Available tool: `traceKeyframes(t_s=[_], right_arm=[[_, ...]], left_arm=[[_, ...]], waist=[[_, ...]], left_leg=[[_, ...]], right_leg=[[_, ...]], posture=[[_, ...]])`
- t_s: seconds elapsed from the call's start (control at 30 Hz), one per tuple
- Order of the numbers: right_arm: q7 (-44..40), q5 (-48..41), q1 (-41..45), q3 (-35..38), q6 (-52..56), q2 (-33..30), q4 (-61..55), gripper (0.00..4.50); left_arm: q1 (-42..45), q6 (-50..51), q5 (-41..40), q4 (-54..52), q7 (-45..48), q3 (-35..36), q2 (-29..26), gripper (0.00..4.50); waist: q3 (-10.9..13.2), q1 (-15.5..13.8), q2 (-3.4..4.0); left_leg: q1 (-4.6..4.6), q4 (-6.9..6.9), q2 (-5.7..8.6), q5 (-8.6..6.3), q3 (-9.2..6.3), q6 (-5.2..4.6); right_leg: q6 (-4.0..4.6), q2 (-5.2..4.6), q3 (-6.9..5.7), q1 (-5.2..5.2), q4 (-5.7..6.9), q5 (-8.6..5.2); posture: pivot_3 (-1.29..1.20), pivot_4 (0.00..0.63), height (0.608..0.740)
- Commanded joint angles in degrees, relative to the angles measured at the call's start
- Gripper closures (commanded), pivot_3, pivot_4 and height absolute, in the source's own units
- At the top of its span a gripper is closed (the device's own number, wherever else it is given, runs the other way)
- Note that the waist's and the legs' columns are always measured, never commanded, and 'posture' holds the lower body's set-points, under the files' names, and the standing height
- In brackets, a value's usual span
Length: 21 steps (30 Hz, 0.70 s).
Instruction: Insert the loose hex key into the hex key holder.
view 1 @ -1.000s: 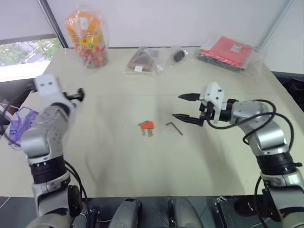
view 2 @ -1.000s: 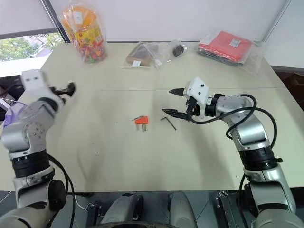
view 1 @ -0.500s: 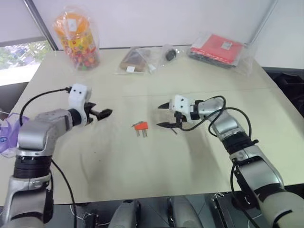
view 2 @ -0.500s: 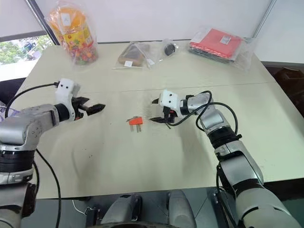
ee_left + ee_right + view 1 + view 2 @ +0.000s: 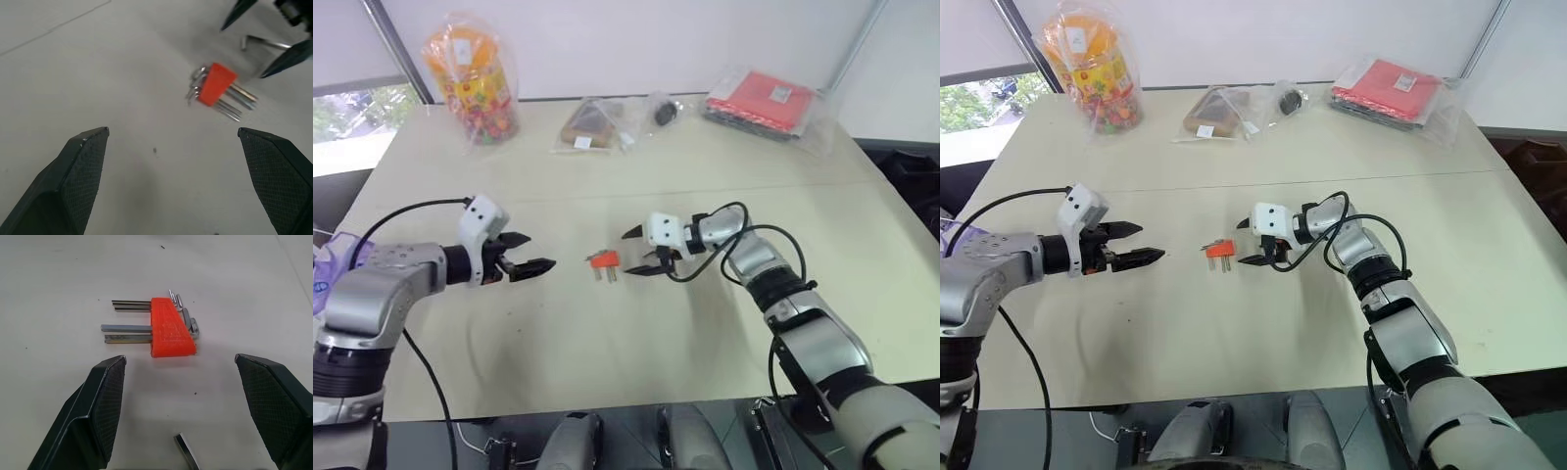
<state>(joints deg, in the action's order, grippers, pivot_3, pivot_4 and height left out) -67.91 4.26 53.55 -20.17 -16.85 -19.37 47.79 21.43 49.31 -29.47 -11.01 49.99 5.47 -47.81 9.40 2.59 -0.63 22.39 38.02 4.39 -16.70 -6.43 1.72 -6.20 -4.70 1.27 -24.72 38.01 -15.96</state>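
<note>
The orange-red hex key holder (image 5: 603, 260) lies flat on the beige table (image 5: 607, 352), its short silver keys sticking out on both sides. My left gripper (image 5: 540, 251) is open, a short way to its left, pointing at it. My right gripper (image 5: 626, 254) is open just right of the holder, pointing left. The loose hex key (image 5: 261, 43) lies on the table between the right gripper's two fingers; one end of it (image 5: 186, 450) shows under that gripper. In the right wrist view the holder (image 5: 168, 328) sits just ahead of the open fingertips.
Along the far side of the table stand a bag of colourful sweets (image 5: 475, 73), a brown packet (image 5: 592, 122), a small bagged dark object (image 5: 664, 113) and a red packet (image 5: 769, 98). A purple packet (image 5: 328, 274) sits on the table's left edge.
Both arms have closed in on the holder: the left gripper swung down and right to point at it, and the right gripper moved left and lower over the loose key. Both stayed open.
</note>
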Motion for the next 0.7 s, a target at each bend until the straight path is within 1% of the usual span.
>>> traceKeyframes(t_s=[0.03,0.37,0.63,0.7], right_arm=[[-0.5,0.5,2.9,0.4,-1.6,1.4,2.9,0.78],[3.1,3.1,7.1,1.1,-5.5,5.5,14.1,0.78],[3.2,4.8,8.1,1.0,-6.9,7.3,18.6,0.78],[3.5,5.2,8.4,1.2,-6.8,7.8,19.7,1.35]], left_arm=[[-0.2,-1.5,-0.4,-1.9,1.1,1.6,-1.5,0.09],[-2.5,-2.4,-0.1,-3.9,-0.5,3.7,-2.2,0.09],[-4.0,-2.1,0.1,-6.0,-2.5,5.2,-2.0,0.09],[-4.3,-1.9,-0.1,-6.4,-3.3,5.5,-1.8,0.0]], waist=[[0.0,0.0,0.0],[0.0,0.1,0.01],[0.0,0.3,0.02],[0.0,0.5,0.02]], left_leg=[[0.0,0.0,0.0,0.0,0.0,0.0],[0.0,0.0,0.0,0.0,-0.01,0.0],[-0.04,0.0,-0.01,0.0,-0.01,0.0],[-0.04,0.0,-0.01,0.0,-0.02,0.0]], right_leg=[[0.0,0.0,0.0,0.0,0.01,0.0],[0.0,0.02,0.0,0.0,0.02,0.0],[0.0,0.03,0.01,0.0,0.08,0.0],[0.0,0.03,0.01,0.0,0.09,0.0]], posture=[[0.0,0.15,0.74],[0.0,0.15,0.74],[0.0,0.15,0.74],[0.0,0.15,0.74]])
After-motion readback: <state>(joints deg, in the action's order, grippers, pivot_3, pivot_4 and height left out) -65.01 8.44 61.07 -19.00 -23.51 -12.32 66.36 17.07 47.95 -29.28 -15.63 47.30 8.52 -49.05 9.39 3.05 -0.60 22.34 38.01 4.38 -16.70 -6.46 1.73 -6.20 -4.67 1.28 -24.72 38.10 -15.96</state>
